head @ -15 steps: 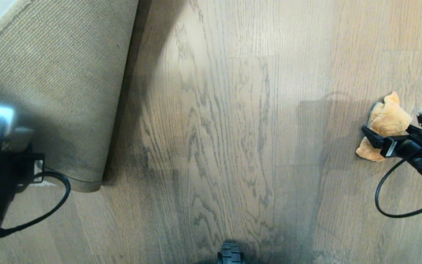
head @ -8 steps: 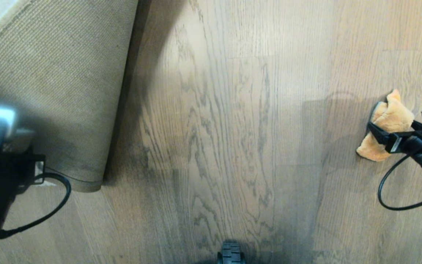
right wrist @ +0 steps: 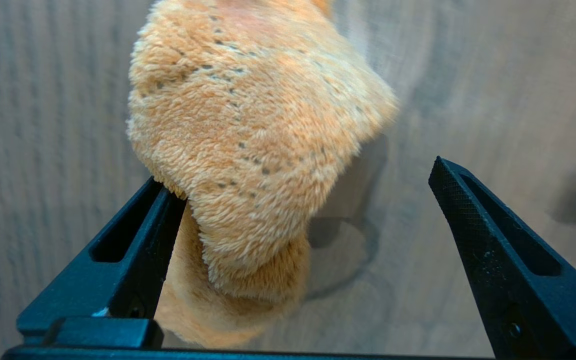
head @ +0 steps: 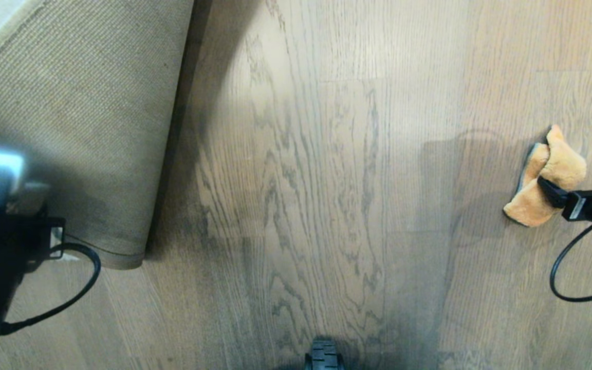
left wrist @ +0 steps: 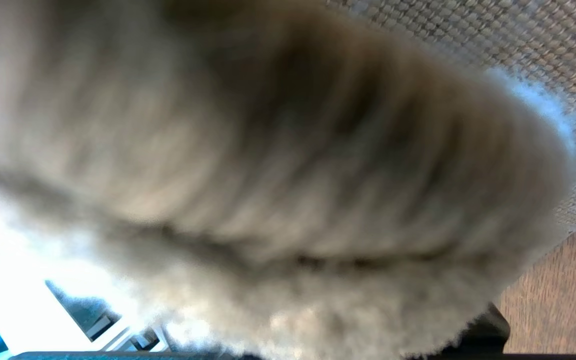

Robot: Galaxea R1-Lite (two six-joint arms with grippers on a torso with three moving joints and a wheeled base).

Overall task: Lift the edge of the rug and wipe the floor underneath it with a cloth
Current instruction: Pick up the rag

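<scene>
Right gripper point(right wrist: 308, 195): jaws spread wide, holding nothing; one finger point(right wrist: 138, 240) touches the cloth's side, the other stands clear over bare floor. In the head view it sits at the right edge, mid-height.
Cloth point(head: 545, 177): crumpled orange heap on the floor, just left of and slightly above the right gripper in the head view; its long axis runs upper right to lower left. In the wrist view it lies off-centre between the jaws, toward one finger.
Key relation: the cloth is only partly inside the open jaws, so I judge the gripper must shift toward it before closing.
Nearer arm: the right by far; the left is at the far left of the frame.
Left gripper point(head: 52, 241): at the lower left, clamped on the rug edge point(head: 121, 252), pile filling its wrist view.
Rug: corner folded back, mesh backing up, upper left.
Floor point(head: 301, 180): exposed planks in the middle, well apart from the cloth.
</scene>
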